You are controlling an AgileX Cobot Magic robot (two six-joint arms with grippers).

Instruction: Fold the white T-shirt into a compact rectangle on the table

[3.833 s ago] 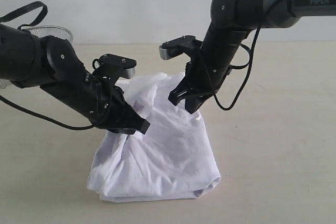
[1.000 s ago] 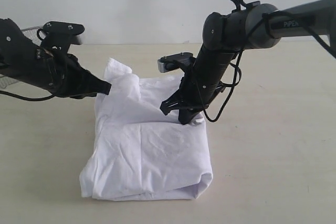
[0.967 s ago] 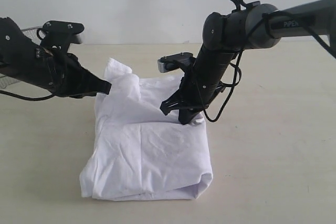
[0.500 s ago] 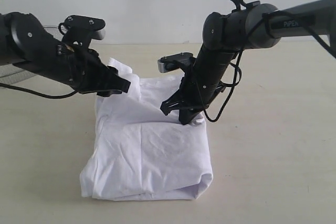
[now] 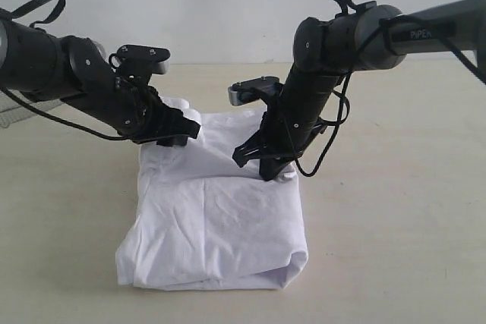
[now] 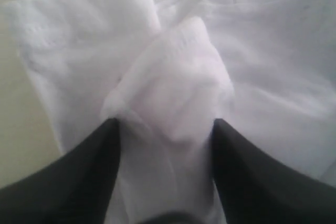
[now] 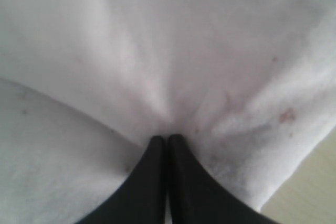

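The white T-shirt [image 5: 216, 225] lies folded in a rough rectangle on the table [image 5: 395, 225], with its far edge rumpled. My left gripper [image 5: 184, 131] hovers at the shirt's far left corner, open. In the left wrist view its fingers [image 6: 94, 161] stand wide apart around a loose bunch of cloth [image 6: 178, 93]. My right gripper [image 5: 263, 166] is at the far right part of the shirt. In the right wrist view its jaws [image 7: 168, 139] are shut on a pinch of the fabric, and creases run toward the tips.
A wire-mesh basket [image 5: 9, 111] peeks out behind the left arm at the far left edge. Pale wall runs behind the table. Bare table lies to the right and in front of the shirt.
The left arm swung right over the shirt's far left corner and its jaws opened, letting the cloth drop. The right arm kept still.
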